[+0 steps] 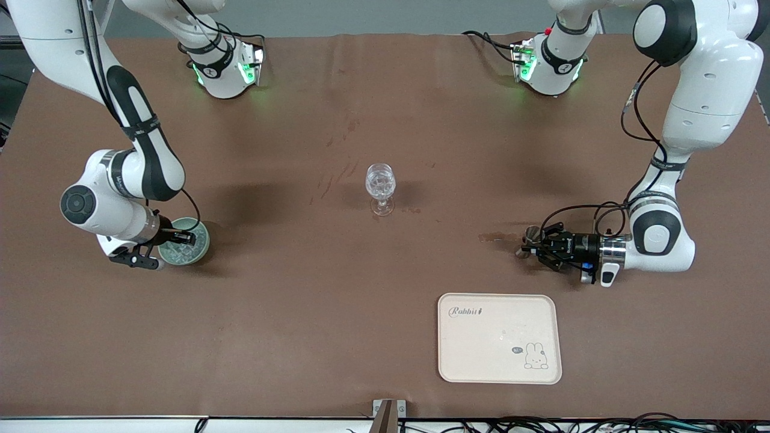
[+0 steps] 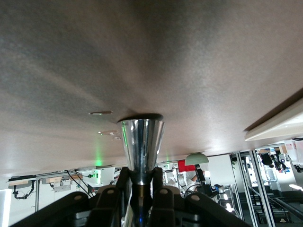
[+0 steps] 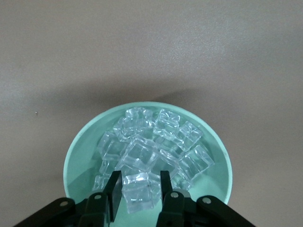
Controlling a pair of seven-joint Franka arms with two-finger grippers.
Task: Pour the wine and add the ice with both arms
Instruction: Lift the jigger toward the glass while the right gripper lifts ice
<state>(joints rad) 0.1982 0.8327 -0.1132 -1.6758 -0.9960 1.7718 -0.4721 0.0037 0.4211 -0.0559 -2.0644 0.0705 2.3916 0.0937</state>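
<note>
A clear stemmed glass (image 1: pixel 381 187) stands at the table's middle with something glittering in its bowl. A pale green bowl (image 1: pixel 203 245) near the right arm's end holds several clear ice cubes (image 1: pixel 179 254). My right gripper (image 1: pixel 184 236) is down in the bowl. In the right wrist view its fingers (image 3: pixel 113 189) are open on both sides of one ice cube (image 3: pixel 140 191) in the bowl (image 3: pixel 80 161). My left gripper (image 1: pixel 539 245) is low over the table near the left arm's end, shut on a silvery metal jigger (image 1: pixel 529 239). The left wrist view shows the jigger (image 2: pixel 141 142) gripped at its narrow waist.
A cream tray (image 1: pixel 457 361) with a rabbit print lies nearer to the front camera than the left gripper. A dark wet streak (image 1: pixel 498 237) marks the brown tablecloth beside the jigger. The two arm bases (image 1: pixel 228 72) stand along the table's back edge.
</note>
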